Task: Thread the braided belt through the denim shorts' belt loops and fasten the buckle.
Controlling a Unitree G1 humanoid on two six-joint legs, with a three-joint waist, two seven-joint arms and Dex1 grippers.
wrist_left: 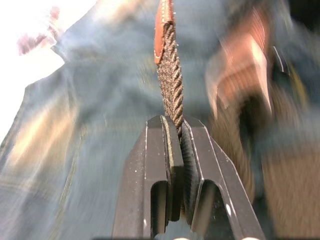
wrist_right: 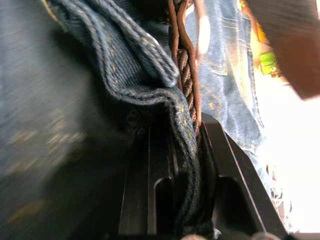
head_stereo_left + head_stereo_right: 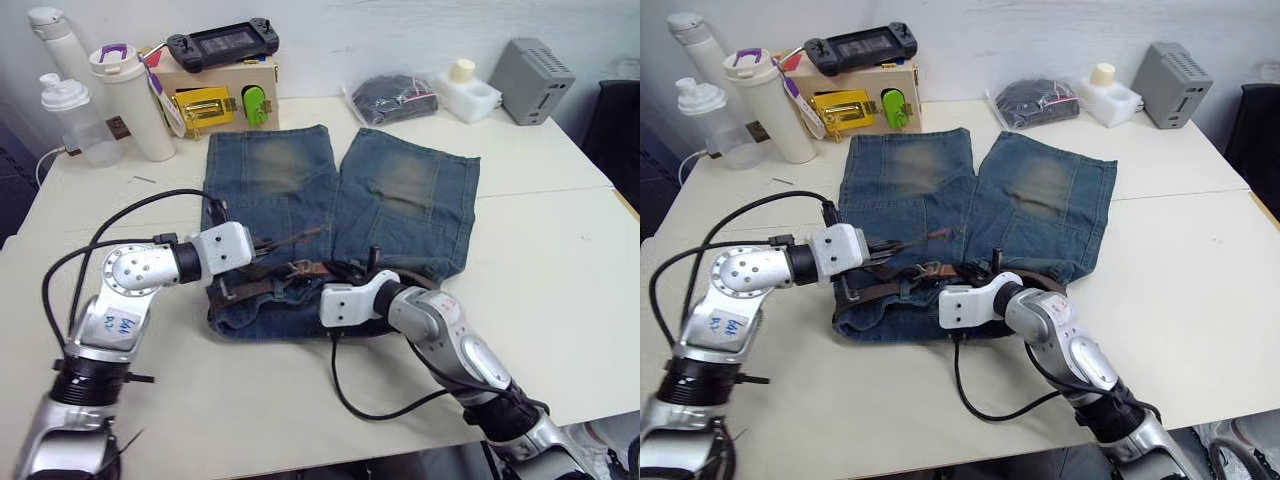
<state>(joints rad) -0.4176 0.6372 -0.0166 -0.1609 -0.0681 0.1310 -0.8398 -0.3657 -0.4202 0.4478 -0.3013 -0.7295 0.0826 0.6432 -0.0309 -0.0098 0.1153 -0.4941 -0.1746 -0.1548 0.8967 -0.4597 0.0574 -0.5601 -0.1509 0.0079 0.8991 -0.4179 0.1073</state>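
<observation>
Near the worktop's front edge, your shorts [image 3: 330,215] lie flat, waistband toward you, legs pointing to the back edge. Your left end effector [image 1: 175,131] is clamped on the belt [image 1: 170,85] just short of its leather tip, likely to feed it along the waistband. Your right end effector [image 2: 182,150] is closed over waistband denim and belt together, probably steadying both. The belt's long axis runs left-right along the waistband.

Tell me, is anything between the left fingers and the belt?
No. The left gripper is shut directly on the belt; nothing visible lies between. The right gripper pinches the shorts waistband.
</observation>
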